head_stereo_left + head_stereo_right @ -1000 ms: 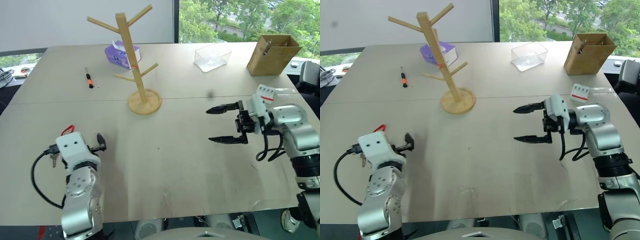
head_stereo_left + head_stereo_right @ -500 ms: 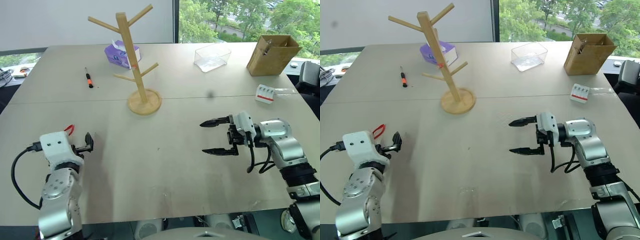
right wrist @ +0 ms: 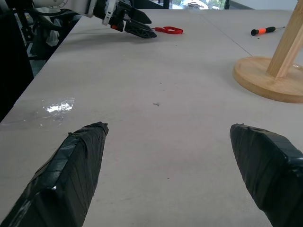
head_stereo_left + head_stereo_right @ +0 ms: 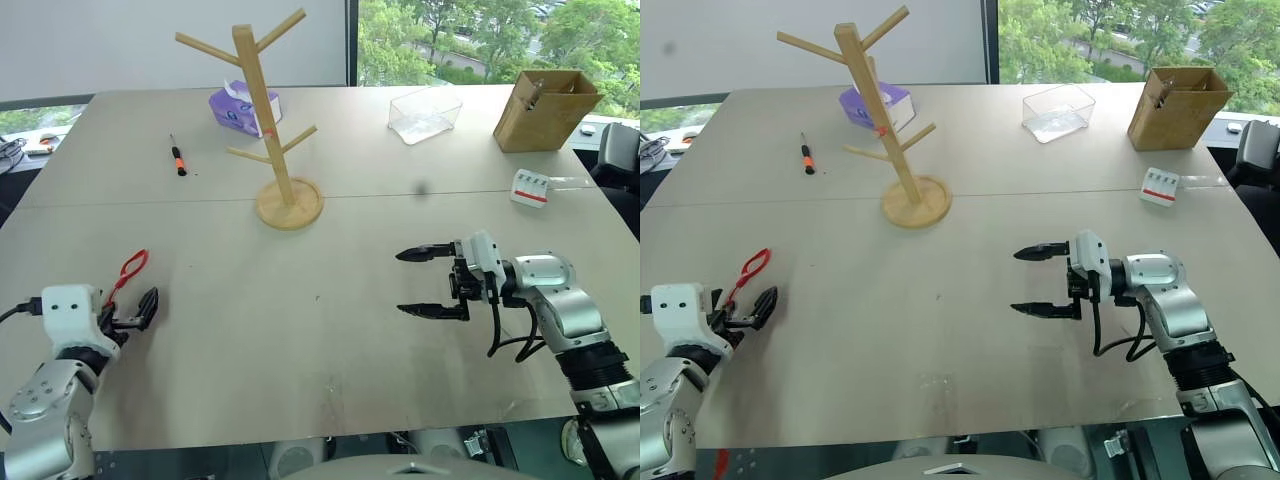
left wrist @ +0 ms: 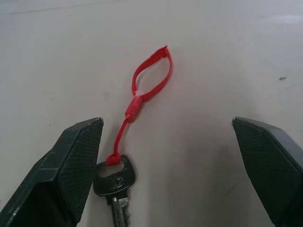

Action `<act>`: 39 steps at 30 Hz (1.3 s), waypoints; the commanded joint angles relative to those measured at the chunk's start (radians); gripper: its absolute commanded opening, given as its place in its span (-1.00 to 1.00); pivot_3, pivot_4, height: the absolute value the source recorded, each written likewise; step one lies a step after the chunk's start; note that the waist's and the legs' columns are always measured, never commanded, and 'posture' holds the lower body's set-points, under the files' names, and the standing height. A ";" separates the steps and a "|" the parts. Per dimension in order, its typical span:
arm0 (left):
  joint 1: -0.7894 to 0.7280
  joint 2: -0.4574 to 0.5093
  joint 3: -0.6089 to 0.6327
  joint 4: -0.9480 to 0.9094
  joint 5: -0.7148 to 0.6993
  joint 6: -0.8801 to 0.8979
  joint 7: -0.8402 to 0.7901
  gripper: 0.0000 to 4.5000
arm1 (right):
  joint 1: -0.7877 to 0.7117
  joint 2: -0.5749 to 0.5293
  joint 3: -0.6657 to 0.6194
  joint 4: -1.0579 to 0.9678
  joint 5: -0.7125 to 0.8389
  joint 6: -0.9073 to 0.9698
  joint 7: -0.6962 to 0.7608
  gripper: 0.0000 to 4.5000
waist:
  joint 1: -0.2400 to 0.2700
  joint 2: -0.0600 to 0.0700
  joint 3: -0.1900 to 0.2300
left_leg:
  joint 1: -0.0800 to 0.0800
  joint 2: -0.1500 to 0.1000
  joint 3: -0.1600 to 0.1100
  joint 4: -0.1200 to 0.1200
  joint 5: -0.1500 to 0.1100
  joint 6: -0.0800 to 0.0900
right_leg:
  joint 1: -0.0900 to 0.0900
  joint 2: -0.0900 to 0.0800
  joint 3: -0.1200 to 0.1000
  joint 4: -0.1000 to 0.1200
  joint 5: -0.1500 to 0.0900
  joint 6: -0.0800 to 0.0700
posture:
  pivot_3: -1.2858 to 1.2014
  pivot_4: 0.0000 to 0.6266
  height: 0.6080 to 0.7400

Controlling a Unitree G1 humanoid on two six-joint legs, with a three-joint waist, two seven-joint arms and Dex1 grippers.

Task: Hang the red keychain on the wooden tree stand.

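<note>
From the head views, the red keychain (image 4: 130,268) lies flat on the table (image 4: 330,330) at about eight o'clock from the wooden tree stand (image 4: 268,120), well apart from it, so nothing has been hung yet. The left gripper (image 4: 135,310) sits low at the table's near left edge, just behind the strap's near end, with its two black fingers spread wide and nothing gripped between them; that placement reads as a line-up for a pickup. The right gripper (image 4: 425,282) hovers over bare table at about four o'clock from the stand's round base, jaws also apart and empty, pointing across toward the left side, probably parked out of the way or ready to take a handover. A black-and-orange screwdriver (image 4: 177,156), a purple packet (image 4: 235,108), a clear tub (image 4: 425,113) and a cardboard box (image 4: 545,107) stand at the far side, clear of the work. In the left wrist view the strap (image 5: 142,92) runs away from the camera, its small silver key (image 5: 115,182) nearest and lying just beside the left-hand finger (image 5: 66,170), the loop end farther out; the strap sits off-centre in the gap, so a small sideways correction seems needed before closing. In the right wrist view the stand's base (image 3: 270,82) shows to one side, and the other arm's claw (image 3: 130,23) with the red loop (image 3: 168,30) lies far across the table.
</note>
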 commanded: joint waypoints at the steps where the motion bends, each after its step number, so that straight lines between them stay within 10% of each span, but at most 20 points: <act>1: -0.031 0.058 0.009 0.076 -0.006 -0.057 -0.058 1.00 | 0.005 0.006 -0.025 -0.011 0.018 -0.008 -0.011 0.97 | 0.000 0.000 0.000 | 0.000 0.000 0.000 0.000 0.000 0.000 | 0.000 0.000 0.000 0.000 0.000 0.000 | 0.03 -0.52 1.00; 13: -0.218 0.175 -0.025 0.375 -0.027 -0.071 -0.186 1.00 | 0.036 -0.001 -0.046 -0.006 0.015 -0.024 -0.039 0.97 | -0.004 -0.001 0.000 | 0.000 0.000 0.001 0.000 0.000 0.000 | 0.000 0.000 0.000 0.000 0.002 0.003 | 0.03 -0.52 1.00; 29: -0.110 0.152 -0.025 0.301 -0.061 -0.053 -0.177 1.00 | 0.042 -0.005 -0.068 0.023 0.012 -0.042 -0.038 0.97 | -0.004 0.000 0.000 | 0.001 0.000 0.001 -0.001 0.000 0.000 | 0.000 -0.004 0.000 0.000 0.002 0.003 | 0.03 -0.52 1.00; 33: -0.100 0.143 -0.032 0.282 -0.067 -0.050 -0.171 0.48 | 0.032 -0.003 -0.067 0.039 0.010 -0.048 -0.036 1.00 | -0.005 0.000 0.000 | 0.001 0.000 0.001 -0.001 0.000 0.000 | 0.000 -0.004 0.000 0.000 0.002 0.003 | 0.03 -0.52 1.00; 39: -0.105 0.138 -0.028 0.281 -0.074 -0.047 -0.158 -0.89 | 0.019 -0.004 -0.068 0.056 0.011 -0.054 -0.036 1.00 | -0.004 0.000 0.000 | 0.001 0.000 0.001 -0.001 0.000 0.000 | 0.000 -0.004 0.000 0.000 0.002 0.003 | 0.03 -0.52 1.00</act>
